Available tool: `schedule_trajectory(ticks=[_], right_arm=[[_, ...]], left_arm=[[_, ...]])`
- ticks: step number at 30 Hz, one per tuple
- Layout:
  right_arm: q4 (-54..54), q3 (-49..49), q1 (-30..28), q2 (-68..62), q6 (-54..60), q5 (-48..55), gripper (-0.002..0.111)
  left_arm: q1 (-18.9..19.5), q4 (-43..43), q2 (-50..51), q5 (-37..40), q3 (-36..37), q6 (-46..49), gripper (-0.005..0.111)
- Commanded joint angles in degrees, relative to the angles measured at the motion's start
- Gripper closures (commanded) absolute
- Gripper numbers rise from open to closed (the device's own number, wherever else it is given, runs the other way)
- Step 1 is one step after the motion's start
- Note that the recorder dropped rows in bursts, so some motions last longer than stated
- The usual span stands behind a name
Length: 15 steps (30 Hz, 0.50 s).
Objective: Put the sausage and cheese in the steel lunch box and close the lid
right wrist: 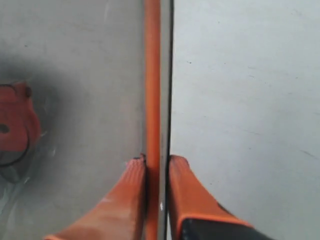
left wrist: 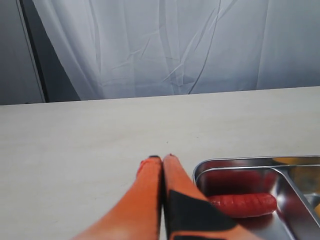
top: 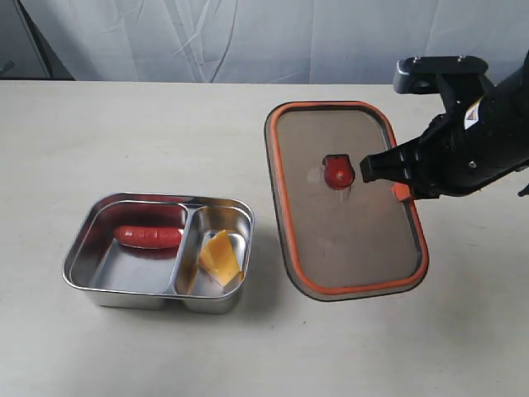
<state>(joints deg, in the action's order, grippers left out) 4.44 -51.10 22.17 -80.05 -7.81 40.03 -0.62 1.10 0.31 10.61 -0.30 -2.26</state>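
Note:
The steel lunch box (top: 89, 284) sits on the table at the left. The sausage (top: 148, 236) lies in its large compartment and the cheese (top: 219, 257) in the smaller right one. The lid (top: 331, 240), dark with an orange rim and a red valve (top: 337, 172), hangs tilted above the table at the right of the box. My right gripper (right wrist: 156, 159) is shut on the lid's (right wrist: 75, 100) right edge. In the left wrist view my left gripper (left wrist: 161, 158) is shut and empty, beside the box (left wrist: 200, 170) with the sausage (left wrist: 242, 204) in it.
The pale table (top: 124, 132) runs back to a white curtain (top: 248, 33). The right arm (top: 471, 132) reaches in from the right edge. The left arm does not show in the exterior view.

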Motion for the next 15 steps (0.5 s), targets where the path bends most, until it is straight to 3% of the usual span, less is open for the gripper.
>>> schedule_trajectory(ticks=[1,3,7,9,13,15], right_arm=[[-0.18,0.07,0.3,3.09,2.25,0.1,0.109],[0.17,0.07,1.03,3.22,3.06,0.1,0.109],[0.63,0.07,3.31,3.14,4.25,-0.61,0.109],[0.63,0.07,4.89,3.14,4.36,-0.94,0.109],[0.63,0.07,9.62,3.14,6.22,-3.65,0.109],[0.71,0.07,11.11,3.14,6.82,-6.57,0.109]], left_arm=[[0.02,-2.98,-0.31,-2.35,0.3,-0.47,0.107],[0.02,-10.72,-0.31,-5.69,0.3,-0.7,0.107],[0.02,-39.86,-0.31,-10.61,0.3,-0.7,0.107],[0.02,-48.86,-0.31,-11.3,0.3,-0.51,0.107],[0.02,-65.36,-0.31,-5.47,0.3,-0.6,0.107],[0.02,-67.43,-0.31,1.0,0.3,-0.11,0.107]])
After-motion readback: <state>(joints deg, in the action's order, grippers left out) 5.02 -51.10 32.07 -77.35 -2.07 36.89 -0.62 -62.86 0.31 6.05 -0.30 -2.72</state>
